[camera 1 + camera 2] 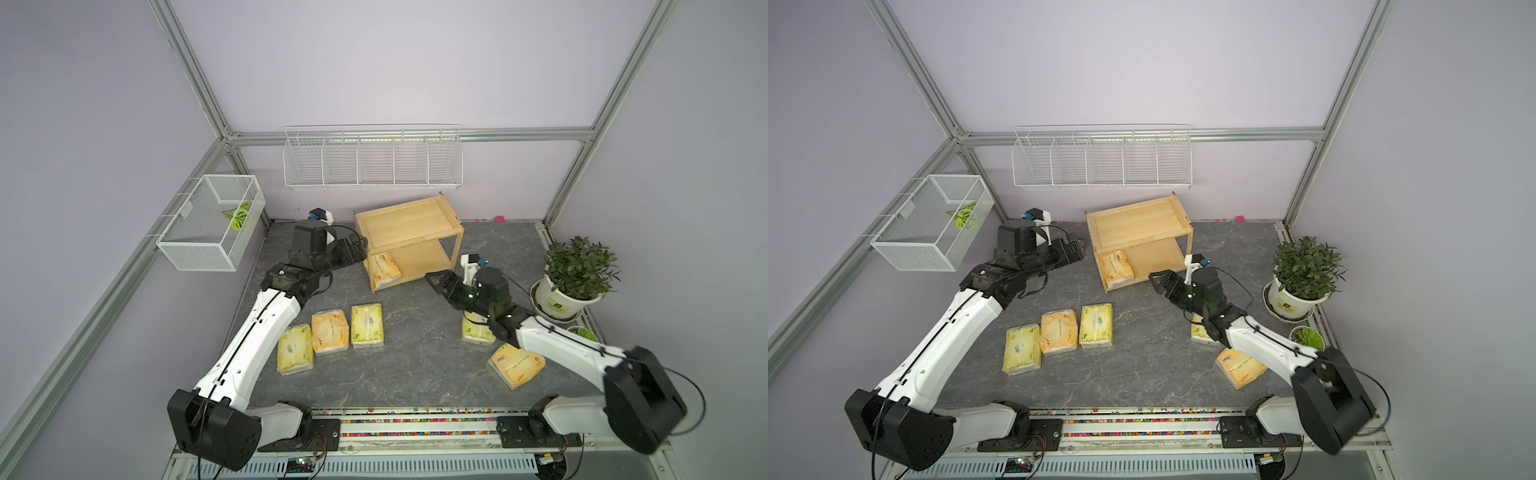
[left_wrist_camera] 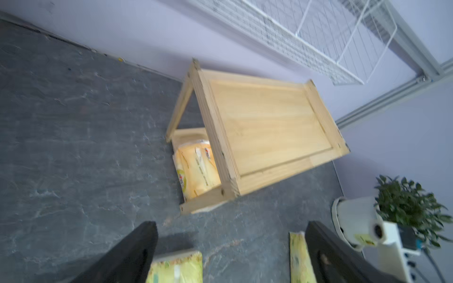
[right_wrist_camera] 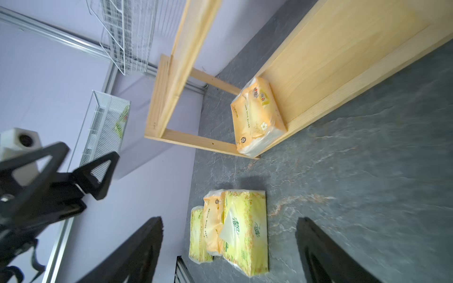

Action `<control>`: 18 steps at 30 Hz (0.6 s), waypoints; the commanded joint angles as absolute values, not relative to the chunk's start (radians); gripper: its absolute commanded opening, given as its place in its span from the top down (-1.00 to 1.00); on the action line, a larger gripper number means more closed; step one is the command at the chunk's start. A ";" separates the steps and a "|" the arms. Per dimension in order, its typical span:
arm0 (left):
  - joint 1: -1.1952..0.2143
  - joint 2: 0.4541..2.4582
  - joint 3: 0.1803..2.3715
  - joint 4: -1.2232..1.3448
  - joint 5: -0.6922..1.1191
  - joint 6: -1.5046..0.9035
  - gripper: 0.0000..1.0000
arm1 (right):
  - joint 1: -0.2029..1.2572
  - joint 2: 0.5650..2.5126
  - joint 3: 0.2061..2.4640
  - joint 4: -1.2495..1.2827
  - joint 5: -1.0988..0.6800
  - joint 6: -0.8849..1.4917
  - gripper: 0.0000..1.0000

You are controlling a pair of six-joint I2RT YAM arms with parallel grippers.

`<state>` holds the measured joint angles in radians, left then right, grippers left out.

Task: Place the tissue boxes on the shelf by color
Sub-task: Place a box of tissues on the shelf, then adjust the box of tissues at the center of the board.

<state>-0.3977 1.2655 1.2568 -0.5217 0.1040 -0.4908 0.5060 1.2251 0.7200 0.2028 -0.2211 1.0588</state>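
Note:
The light wooden shelf (image 1: 409, 226) (image 1: 1140, 226) stands at the back of the table. An orange tissue box (image 1: 384, 270) (image 3: 257, 117) (image 2: 196, 166) lies at the left end of its lower tier. On the table in front, a row holds a yellow-green box (image 1: 294, 349), an orange one (image 1: 329, 332) and a second yellow-green one (image 1: 366, 325). Another yellow-green box (image 1: 476, 330) lies partly under my right arm, beside an orange box (image 1: 516, 364). My left gripper (image 1: 360, 246) (image 2: 231, 227) hangs open and empty left of the shelf. My right gripper (image 1: 436, 280) (image 3: 230, 220) is open and empty off the shelf's front right corner.
A white wire divided rack (image 1: 372, 160) hangs on the back wall. A white mesh basket (image 1: 212, 222) is fixed to the left wall. A potted plant (image 1: 577, 278) and a small succulent (image 1: 584, 334) stand at the table's right edge.

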 commanded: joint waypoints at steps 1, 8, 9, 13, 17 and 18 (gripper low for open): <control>-0.496 1.237 1.232 -0.588 0.081 -0.468 -1.00 | 0.417 1.070 0.727 -0.303 -0.158 0.950 -0.83; -0.698 1.256 1.187 -0.554 0.018 -0.521 -1.00 | 0.155 1.011 0.731 -0.601 -0.199 0.831 -0.94; -0.715 1.265 1.186 -0.547 0.010 -0.524 -1.00 | 0.137 1.030 0.727 -0.603 -0.198 0.823 -0.96; -0.760 1.307 1.187 -0.517 0.016 -0.535 -1.00 | 0.100 1.131 0.731 -0.593 -0.181 0.805 -0.96; -0.782 1.345 1.203 -0.514 0.043 -0.546 -1.00 | 0.096 1.240 0.753 -0.572 -0.222 0.780 -0.97; -0.783 1.354 1.213 -0.521 0.050 -0.549 -1.00 | 0.096 1.264 0.758 -0.563 -0.236 0.779 -0.96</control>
